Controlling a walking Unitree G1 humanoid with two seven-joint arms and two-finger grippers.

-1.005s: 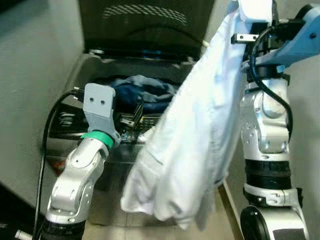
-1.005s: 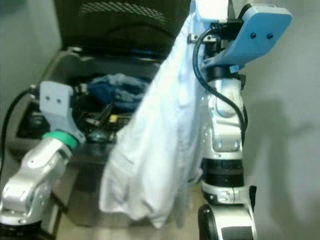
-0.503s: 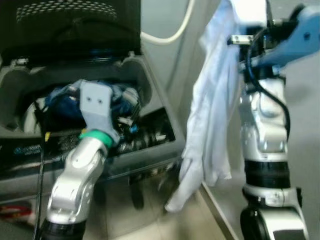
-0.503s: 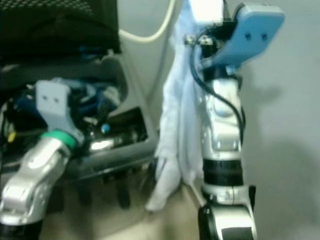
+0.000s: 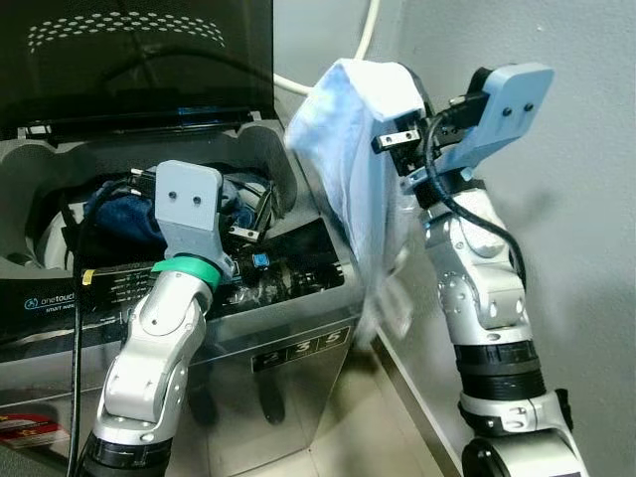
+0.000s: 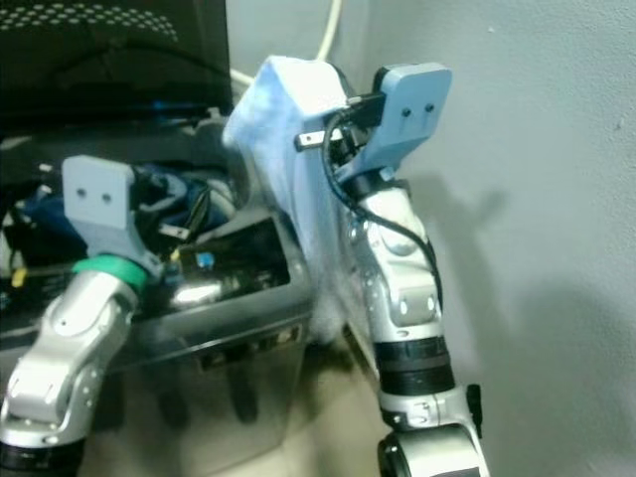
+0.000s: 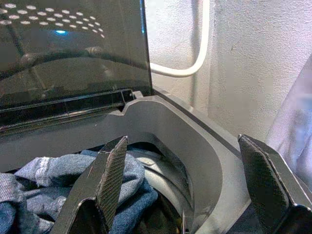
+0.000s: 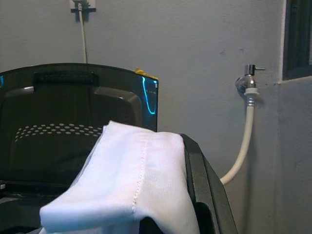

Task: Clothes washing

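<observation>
A top-loading washing machine [image 5: 298,328] stands with its dark lid [image 5: 129,60] raised. Blue denim clothes [image 5: 119,204] lie in the drum, and the same clothes [image 7: 44,170] show in the left wrist view. My left gripper [image 7: 181,140] is open over the front of the drum, holding nothing. My right gripper [image 5: 397,114] is raised beside the machine's right rear corner, shut on a white garment [image 5: 348,149]. The garment drapes over the black fingers [image 8: 204,195] and hangs down the machine's right side.
A white hose [image 8: 246,141] runs from a tap on the grey wall behind the machine. A second grey wall [image 5: 576,248] stands close on the right. The control panel [image 5: 288,268] faces me. A narrow strip of floor [image 5: 397,397] lies between machine and wall.
The view has shifted so the machine sits further left. My right arm has lowered the white garment a little. The left gripper stays over the drum.
</observation>
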